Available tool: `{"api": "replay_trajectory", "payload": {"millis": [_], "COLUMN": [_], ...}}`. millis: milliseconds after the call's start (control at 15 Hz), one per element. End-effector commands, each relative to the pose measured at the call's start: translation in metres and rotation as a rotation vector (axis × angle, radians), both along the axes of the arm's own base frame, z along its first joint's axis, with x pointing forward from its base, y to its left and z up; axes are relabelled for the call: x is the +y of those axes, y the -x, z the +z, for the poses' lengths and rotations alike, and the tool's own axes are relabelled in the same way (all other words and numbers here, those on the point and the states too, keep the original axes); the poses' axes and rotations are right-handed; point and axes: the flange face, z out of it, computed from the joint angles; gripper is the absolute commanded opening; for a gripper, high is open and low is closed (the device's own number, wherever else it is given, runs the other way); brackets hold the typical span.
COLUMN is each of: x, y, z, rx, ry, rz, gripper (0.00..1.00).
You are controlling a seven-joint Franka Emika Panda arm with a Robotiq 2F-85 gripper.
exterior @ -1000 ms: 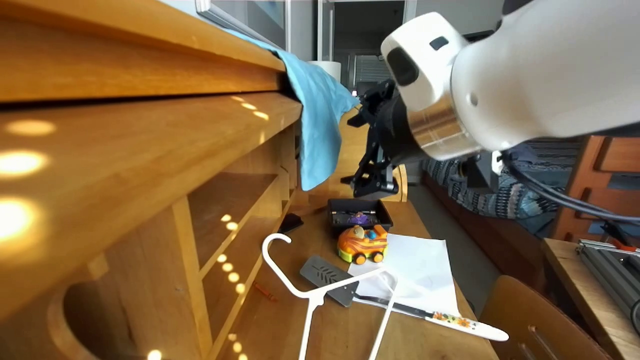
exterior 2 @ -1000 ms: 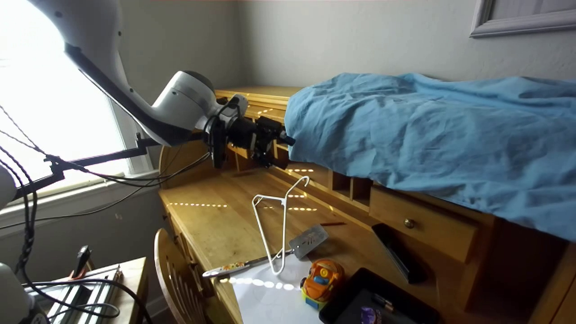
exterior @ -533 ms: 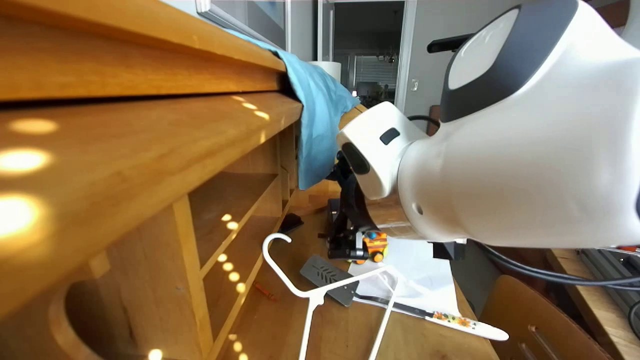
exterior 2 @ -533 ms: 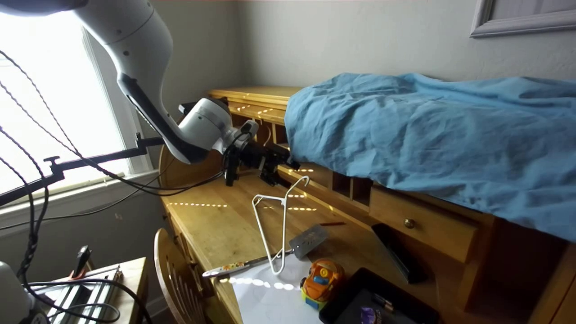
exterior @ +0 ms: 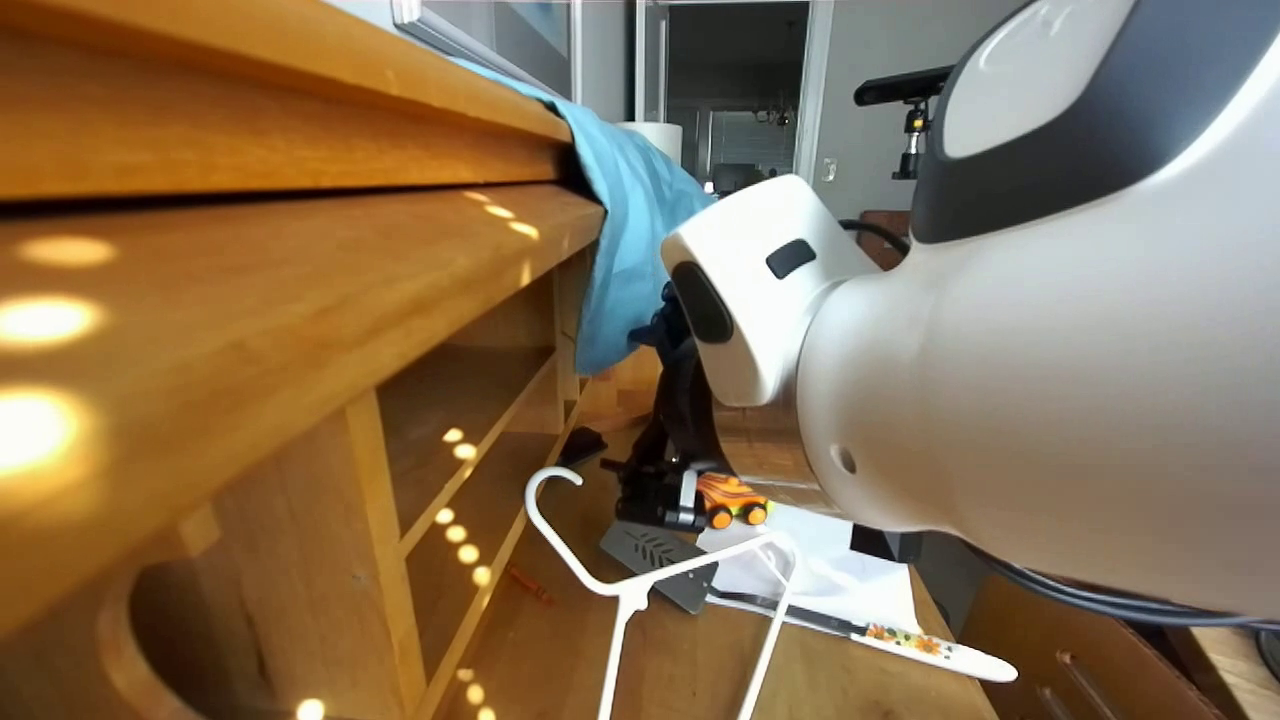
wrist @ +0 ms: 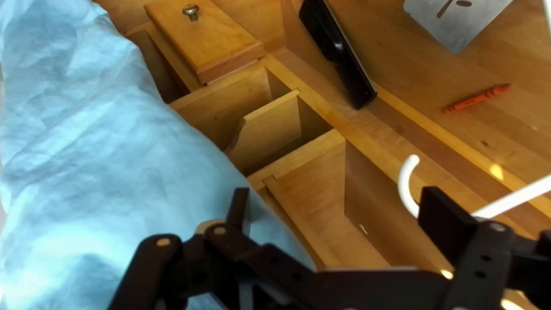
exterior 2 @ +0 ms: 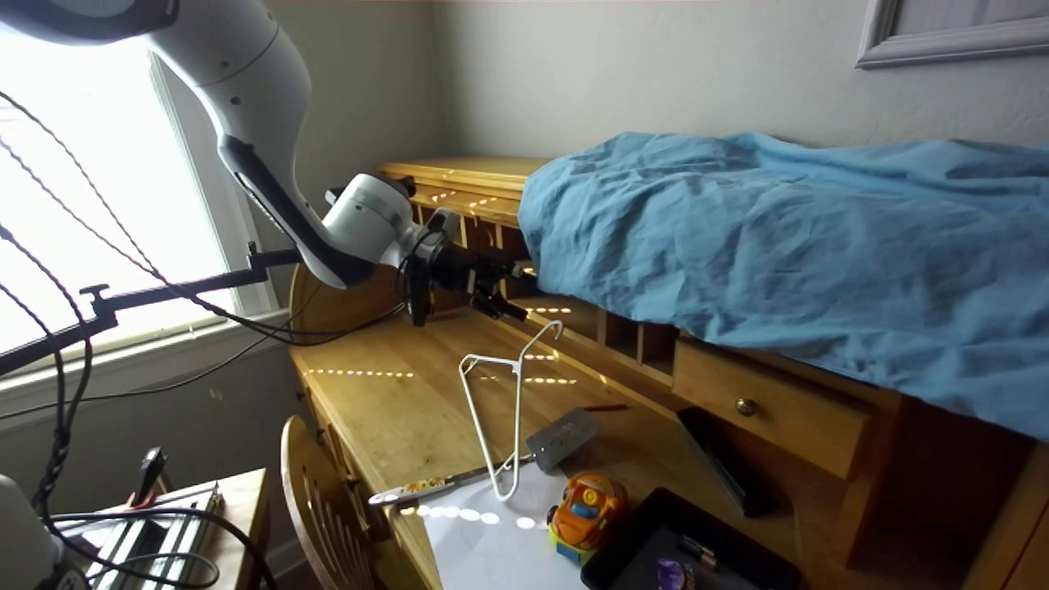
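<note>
The blue cloth (exterior 2: 721, 246) is lying over the top of the wooden hutch (exterior: 320, 250) and is hanging down in front of its compartments (wrist: 318, 202). The hutch is showing smooth, honey-coloured wood, with straight dividers and a drawer (exterior 2: 770, 438) carrying a round, brass-like knob (wrist: 190, 10). On the desk (exterior 2: 369, 401), small bright spots of light (exterior 2: 361, 374) are lying in rows. A metal spatula (exterior: 650, 555) is resting there, its flat grey blade having leaf-shaped cuts and its long handle wearing painted flowers. Near it, a thin orange crayon (wrist: 475, 99) is lying, and a white hanger (exterior: 630, 595) is showing narrow bars and a curved hook. An orange toy car (exterior 2: 588, 512) is standing beside a black tray (exterior 2: 639, 545).

The gripper (wrist: 338, 211) is holding its two dark fingers (wrist: 445, 224) wide apart, and the compartments are appearing between them. In the wrist view, one finger (wrist: 237, 211) is overlapping the cloth near its lower edge; whether it is touching the fabric or only hanging just beside it, I cannot tell.

The cloth is looking soft and matt, with many small wrinkles. On the top it is forming long, loose folds, and its front is falling as a wide sheet with an uneven border. In the wrist view it is appearing paler where light is catching it.
</note>
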Motion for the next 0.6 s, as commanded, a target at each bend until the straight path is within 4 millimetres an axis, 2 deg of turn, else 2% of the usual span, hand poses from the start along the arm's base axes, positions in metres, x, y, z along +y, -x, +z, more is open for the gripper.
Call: {"api": "replay_trajectory", "payload": {"millis": [0,533], "x": [0.012,0.007], "y": [0.003,0.001], "z": [0.008,0.029], "rx": [-0.080,-0.181], "ry": [-0.002,-0.034], "rz": [0.002,-0.056], "gripper": [1.00,1.00]}}
